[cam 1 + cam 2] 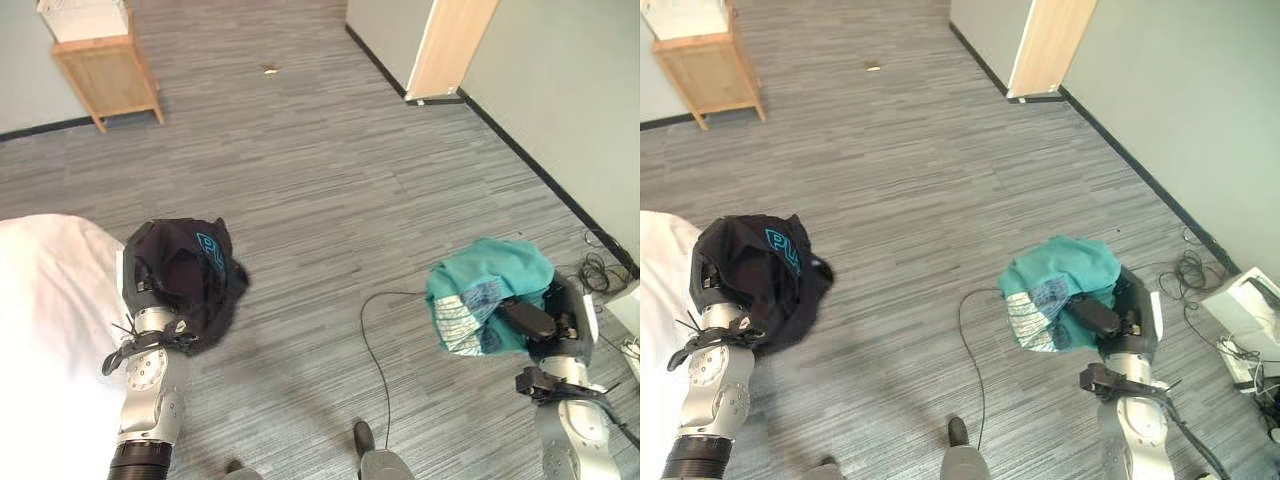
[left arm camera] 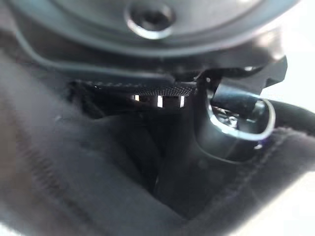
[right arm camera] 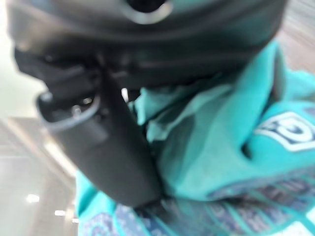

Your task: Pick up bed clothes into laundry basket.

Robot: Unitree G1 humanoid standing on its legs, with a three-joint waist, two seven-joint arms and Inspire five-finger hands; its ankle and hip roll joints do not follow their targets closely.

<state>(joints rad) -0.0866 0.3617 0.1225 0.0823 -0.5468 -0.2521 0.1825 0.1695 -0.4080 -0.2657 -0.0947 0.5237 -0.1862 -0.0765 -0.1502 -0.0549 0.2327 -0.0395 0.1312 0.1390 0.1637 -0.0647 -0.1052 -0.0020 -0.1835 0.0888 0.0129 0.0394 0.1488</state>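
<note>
A black garment with teal print [image 1: 190, 272] is bunched over my left hand [image 1: 150, 275], held above the grey floor next to the white bed [image 1: 45, 330]. In the left wrist view the black cloth [image 2: 98, 182] wraps round the thumb [image 2: 221, 137]. A teal garment with a striped panel [image 1: 480, 290] hangs from my right hand [image 1: 545, 320], whose thumb [image 3: 113, 152] presses into the teal cloth [image 3: 221, 142]. Both hands are shut on their garments.
A wooden bedside cabinet [image 1: 105, 70] stands at the back left. A wall and a wooden door frame [image 1: 450, 45] run along the right. Cables [image 1: 595, 268] and a white box [image 1: 1250, 310] lie by the right wall. Open carpet spreads between.
</note>
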